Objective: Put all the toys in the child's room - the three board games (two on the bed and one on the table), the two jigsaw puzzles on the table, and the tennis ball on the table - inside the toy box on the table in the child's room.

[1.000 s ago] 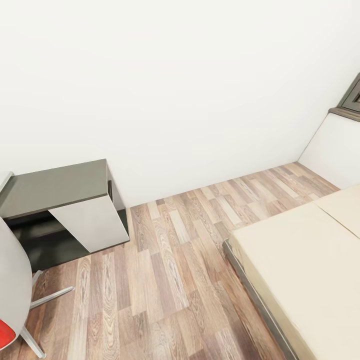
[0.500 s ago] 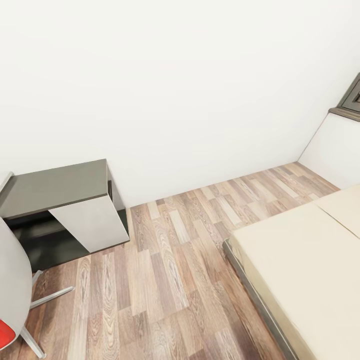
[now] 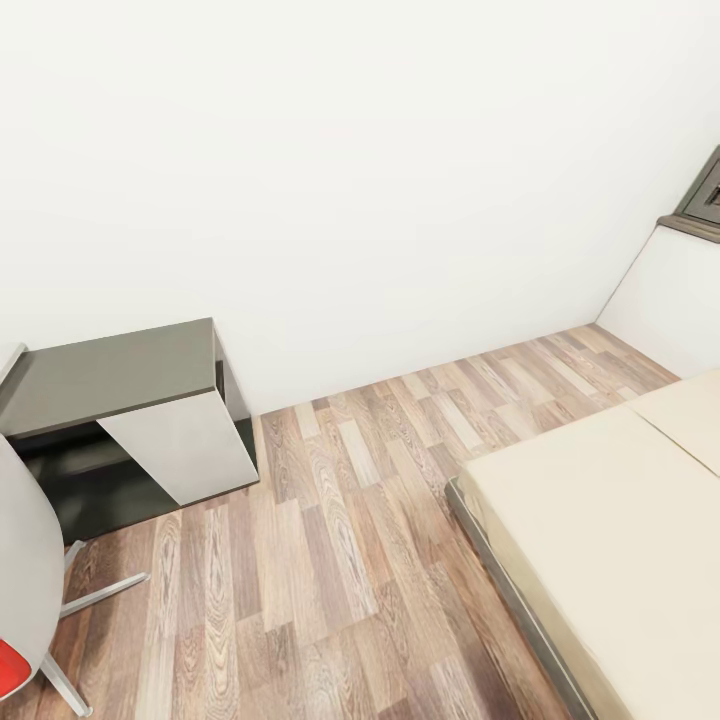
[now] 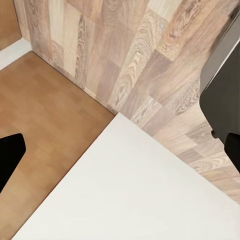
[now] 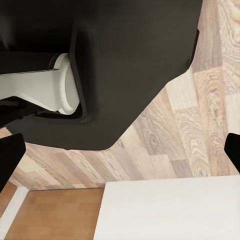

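Where wood-plank floor [image 3: 340, 560] meets white wall [image 3: 350, 170], the bed [image 3: 610, 540] lies bare.

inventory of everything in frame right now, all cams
wall: 1, white, across the back of the head view.
floor: 1, wood plank, centre of the head view.
bed: 1, beige mattress on a dark grey frame, at right.
cabinet: 1, dark top with a white side panel, at left against the wall.
chair: 1, pale shell on metal legs, a red patch low on it, at the left edge.
window frame: 1, dark, at the right edge.
left tool: 1, black fingertips wide apart, over floor and a white panel.
right tool: 1, black fingertips wide apart, over floor.
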Robot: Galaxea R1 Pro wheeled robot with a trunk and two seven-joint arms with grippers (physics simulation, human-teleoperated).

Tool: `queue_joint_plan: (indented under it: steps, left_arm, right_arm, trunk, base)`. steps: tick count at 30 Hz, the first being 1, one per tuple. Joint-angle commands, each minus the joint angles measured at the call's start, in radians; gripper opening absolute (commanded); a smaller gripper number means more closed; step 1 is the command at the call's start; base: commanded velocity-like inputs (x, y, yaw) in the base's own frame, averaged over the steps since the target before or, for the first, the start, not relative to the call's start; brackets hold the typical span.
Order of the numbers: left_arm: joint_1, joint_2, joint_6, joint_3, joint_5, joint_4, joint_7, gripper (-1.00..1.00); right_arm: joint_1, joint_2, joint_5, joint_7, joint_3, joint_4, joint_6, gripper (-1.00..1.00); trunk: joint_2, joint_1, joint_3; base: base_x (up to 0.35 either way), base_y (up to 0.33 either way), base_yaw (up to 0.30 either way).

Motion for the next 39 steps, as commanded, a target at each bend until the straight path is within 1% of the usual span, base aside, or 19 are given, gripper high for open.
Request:
queue_joint_plan:
  steps: [1,18,39]
  left_arm:
    - [0.0,0.001,0.004,-0.008,0.008,-0.003,0.007,1.0]
    - [0.0,0.001,0.004,-0.008,0.008,-0.003,0.007,1.0]
    - [0.0,0.001,0.004,-0.008,0.008,-0.003,0.007,1.0]
  right_arm:
    - [0.0,0.0,-0.01,0.001,0.009,-0.002,0.006,1.0]
    - [0.0,-0.002,-0.011,0.001,0.008,-0.002,0.006,1.0]
    - [-0.001,0.002,-0.014,0.001,0.005,-0.003,0.006,1.0]
  trunk:
    - [-0.002,0.0,-0.002]
    - [-0.002,0.0,-0.002]
    - [-0.002,0.0,-0.002]
  base:
    - [0.0,0.0,0.0]
    - [0.0,0.0,0.0]
    - [0.0,0.0,0.0]
